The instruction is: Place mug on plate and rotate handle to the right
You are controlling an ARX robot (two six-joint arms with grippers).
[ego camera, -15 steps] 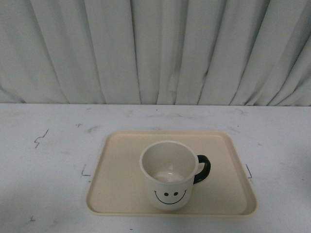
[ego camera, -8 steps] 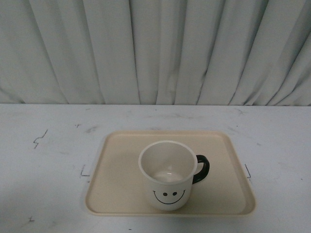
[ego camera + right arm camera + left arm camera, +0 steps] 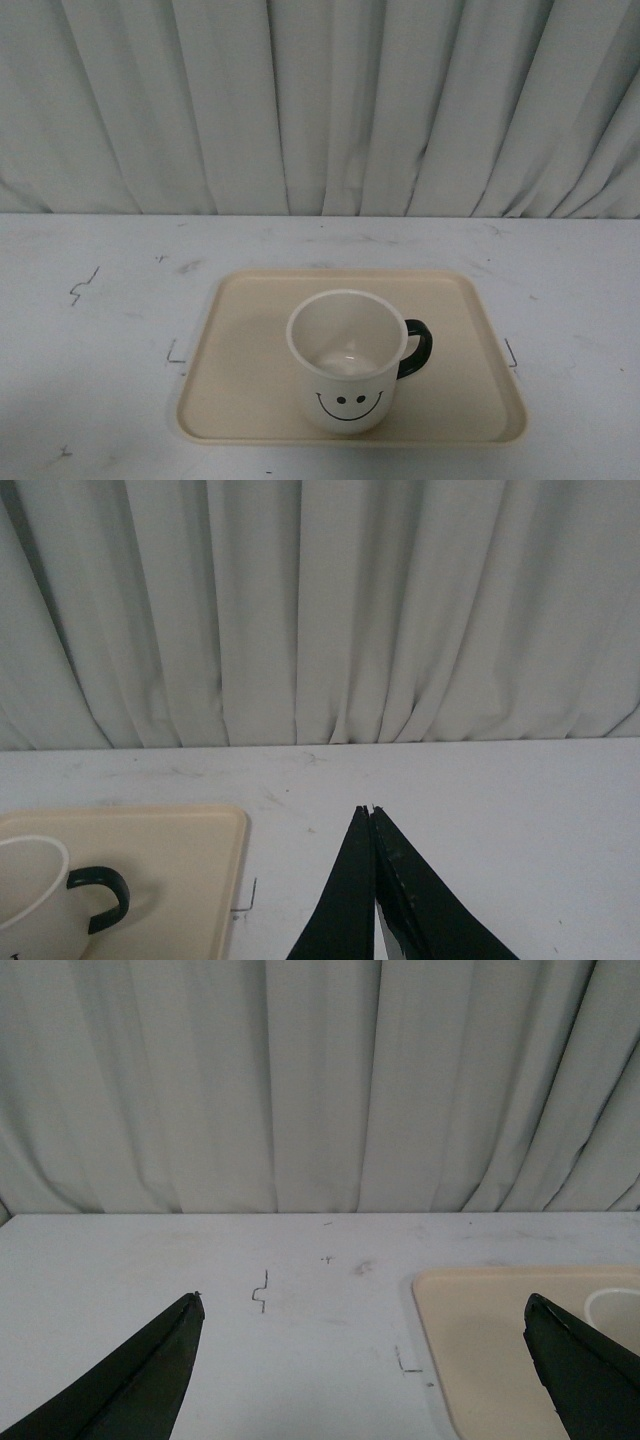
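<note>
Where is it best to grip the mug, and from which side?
Probably the rim, from above, one finger inside: the mug stands upright and open on the plate. Take the wall opposite the handle, which sticks out to the right.

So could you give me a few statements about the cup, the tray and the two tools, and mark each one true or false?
1. The mug stands upright on the plate. True.
2. The handle points to the left. False: in the front view it sticks out to the right.
3. The left tool is open. True: its fingers are wide apart with nothing between them.
4. The right tool grips the mug. False: it is shut on nothing, off to the side of the plate.
5. The mug is full of coffee. False: it looks empty inside.
</note>
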